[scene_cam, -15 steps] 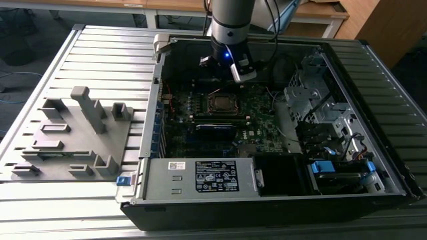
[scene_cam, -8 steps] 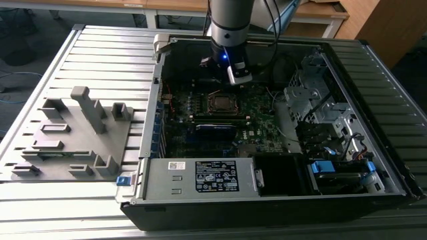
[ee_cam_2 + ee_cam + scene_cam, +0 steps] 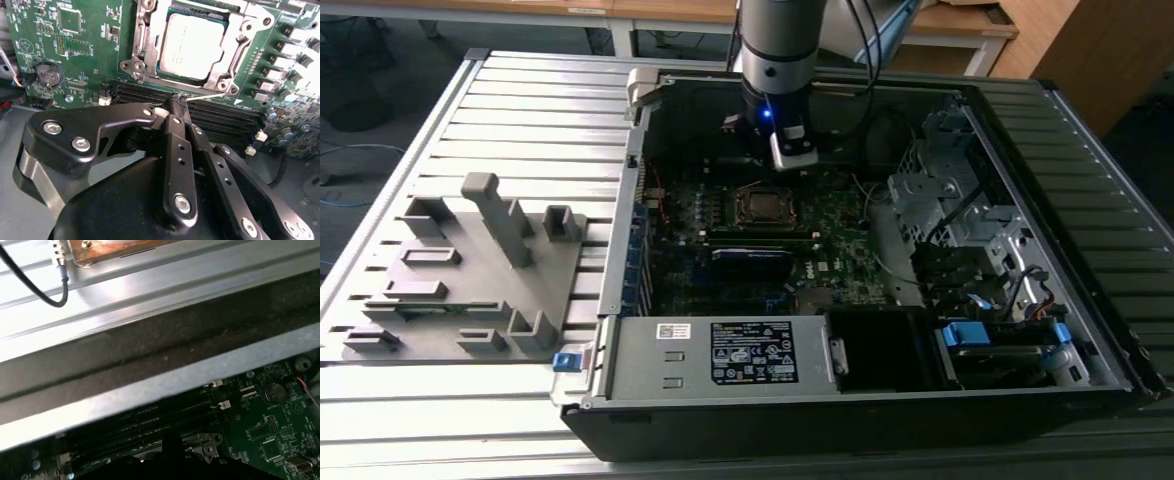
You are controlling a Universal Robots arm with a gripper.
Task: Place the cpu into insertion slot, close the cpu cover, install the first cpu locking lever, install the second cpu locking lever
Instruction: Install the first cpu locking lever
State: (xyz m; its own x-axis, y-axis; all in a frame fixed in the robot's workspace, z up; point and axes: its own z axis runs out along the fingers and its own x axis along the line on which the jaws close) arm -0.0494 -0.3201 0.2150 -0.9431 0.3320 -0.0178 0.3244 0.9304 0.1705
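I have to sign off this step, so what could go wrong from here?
The gripper hangs shut just above the memory slots, beside a thin lever; a small drift might scrape either. The cpu sits under the cpu cover, so a knock there could disturb it.

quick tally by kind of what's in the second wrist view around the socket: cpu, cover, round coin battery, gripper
cpu: 1, lying in the socket
cpu cover: 1, closed around the cpu
coin battery: 1, on the green board
gripper: 1, fingers together, tips near a thin lever
Total: 4
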